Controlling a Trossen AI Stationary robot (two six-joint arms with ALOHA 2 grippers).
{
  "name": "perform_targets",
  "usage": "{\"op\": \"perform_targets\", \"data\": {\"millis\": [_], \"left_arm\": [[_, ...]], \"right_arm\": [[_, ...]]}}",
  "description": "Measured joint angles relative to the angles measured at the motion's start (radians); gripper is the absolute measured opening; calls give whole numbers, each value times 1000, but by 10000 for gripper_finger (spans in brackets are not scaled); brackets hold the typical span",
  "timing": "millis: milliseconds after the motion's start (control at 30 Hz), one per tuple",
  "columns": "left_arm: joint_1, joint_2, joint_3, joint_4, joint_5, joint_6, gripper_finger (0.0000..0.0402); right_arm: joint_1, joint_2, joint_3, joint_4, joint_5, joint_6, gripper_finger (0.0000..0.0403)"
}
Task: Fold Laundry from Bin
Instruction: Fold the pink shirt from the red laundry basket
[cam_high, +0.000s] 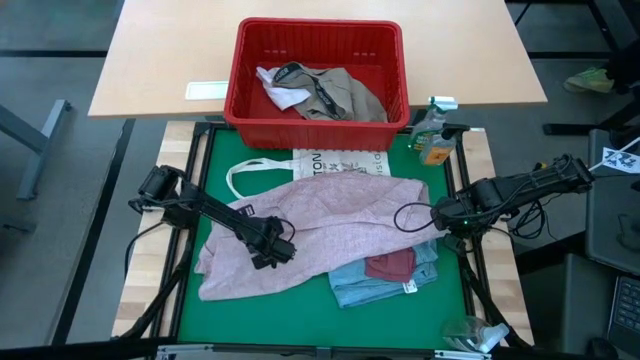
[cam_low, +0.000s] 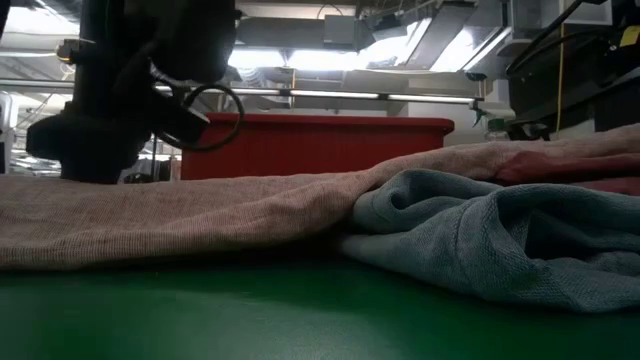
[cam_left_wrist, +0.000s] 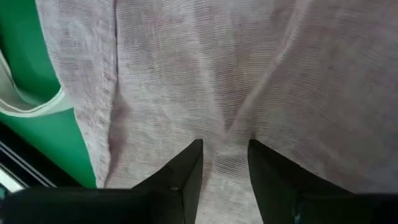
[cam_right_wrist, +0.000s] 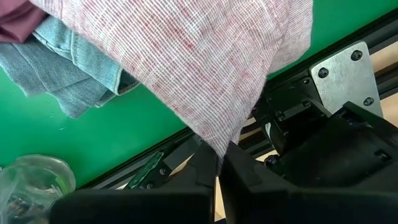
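- High view: the red bin (cam_high: 318, 45) is seen at the far side of the green table (cam_high: 250, 318), resting on a tan tabletop just beyond it.
- Inside the bin a khaki-grey piece (cam_high: 350, 95) is heaped toward the right wall, with a white piece (cam_high: 280, 90) lying against its left side.
- A white tote bag (cam_high: 340, 161) lies flat just in front of the bin, its handle looping to the left; its near part is covered by a pink garment (cam_high: 330, 225).
- The pink garment is spread wide across the middle of the table; a light blue garment (cam_high: 360, 288) lies at its near right edge, with a maroon piece (cam_high: 390, 265) on top of the blue one.
- A spray bottle (cam_high: 433, 135) stands at the far right corner of the table, beside the bin.
- The left gripper (cam_high: 278, 250) is stretched in from the left edge and set down on the left half of the pink garment; in the left wrist view its fingers (cam_left_wrist: 186, 171) are spread apart, with flat cloth between them and nothing pinched.
- The right gripper (cam_high: 437, 214) reaches in from the right edge; in the right wrist view its fingers (cam_right_wrist: 205, 165) are pressed together on the pink garment's right corner, which is lifted off the table.
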Motion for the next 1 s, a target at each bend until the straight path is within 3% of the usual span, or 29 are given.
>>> {"op": "perform_targets", "data": {"millis": [200,433,567,800,1000], "left_arm": [[14,0,-4,27,-1,91,88],[21,0,-4,11,-30,89,7],[21,0,-4,-16,-49,79,3],[24,0,-4,-185,-79,-95,1],[24,0,-4,-159,-73,-105,1]], "right_arm": [[0,0,0,1,1,0,8],[0,0,0,1,1,0,8],[0,0,0,1,1,0,8],[0,0,0,2,1,0,8],[0,0,0,1,1,0,8]]}}
